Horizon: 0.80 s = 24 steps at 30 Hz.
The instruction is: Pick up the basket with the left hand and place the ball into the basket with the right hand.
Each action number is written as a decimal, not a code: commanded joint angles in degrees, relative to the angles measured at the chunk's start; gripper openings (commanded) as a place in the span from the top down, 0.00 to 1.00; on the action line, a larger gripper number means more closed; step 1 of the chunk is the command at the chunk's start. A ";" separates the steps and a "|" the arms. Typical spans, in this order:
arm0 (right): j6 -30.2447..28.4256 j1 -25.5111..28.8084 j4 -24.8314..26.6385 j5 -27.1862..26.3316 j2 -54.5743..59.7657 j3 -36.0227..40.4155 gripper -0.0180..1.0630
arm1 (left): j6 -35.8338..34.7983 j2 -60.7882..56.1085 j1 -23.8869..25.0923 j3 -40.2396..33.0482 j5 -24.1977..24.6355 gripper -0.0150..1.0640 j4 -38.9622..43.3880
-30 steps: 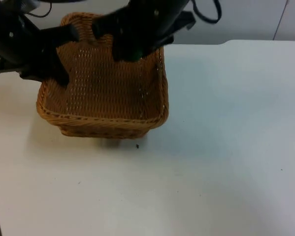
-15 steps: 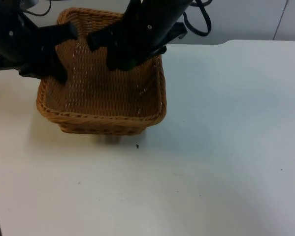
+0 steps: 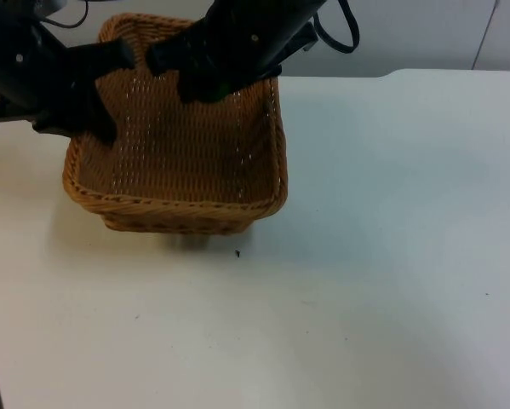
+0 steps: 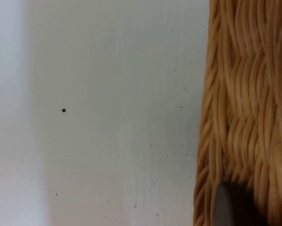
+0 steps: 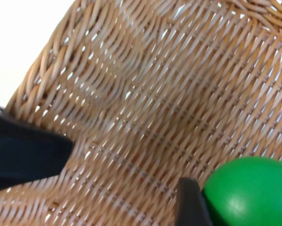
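Note:
A woven tan basket (image 3: 178, 192) hangs a little above the white table, tilted, with its shadow beneath it. My left gripper (image 3: 97, 89) is shut on the basket's left rim; in the left wrist view a black fingertip (image 4: 232, 205) presses against the wicker wall (image 4: 244, 94). Above the basket's inside, near its far side, my right gripper (image 3: 205, 81) is shut on a green ball (image 5: 246, 193). The right wrist view looks onto the basket's floor (image 5: 155, 103), with the ball beside a black fingertip (image 5: 190, 202) and well above the weave.
The white table top (image 3: 391, 256) stretches free to the right and front of the basket. A small dark speck (image 3: 237, 253) lies just in front of it. The grey partition wall (image 3: 425, 34) closes off the back.
My right gripper has moved slightly left with the ball, staying over the basket. The basket has barely moved in the left gripper's hold.

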<state>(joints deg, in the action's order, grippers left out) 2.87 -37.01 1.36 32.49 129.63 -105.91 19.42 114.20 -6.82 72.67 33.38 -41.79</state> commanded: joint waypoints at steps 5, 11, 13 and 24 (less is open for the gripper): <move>-0.49 -0.29 -0.14 -1.06 -0.16 -0.21 0.99 | -0.12 -1.03 -0.13 -0.13 -0.58 0.99 -1.29; -0.49 -0.29 0.08 -1.06 -0.16 -0.21 0.99 | -0.12 -1.03 -0.13 -0.13 -0.58 0.99 -1.29; -0.49 -0.29 0.08 -1.06 -0.16 -0.21 0.99 | -0.12 -1.03 -0.13 -0.13 -0.58 0.99 -1.29; -0.49 -0.29 0.20 -1.06 -0.16 -0.21 0.93 | -0.12 -1.03 -0.13 -0.13 1.22 0.99 -1.29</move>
<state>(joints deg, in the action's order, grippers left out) 2.76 -37.01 1.36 32.35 129.63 -105.91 19.42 114.20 -6.82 72.67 34.19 -41.79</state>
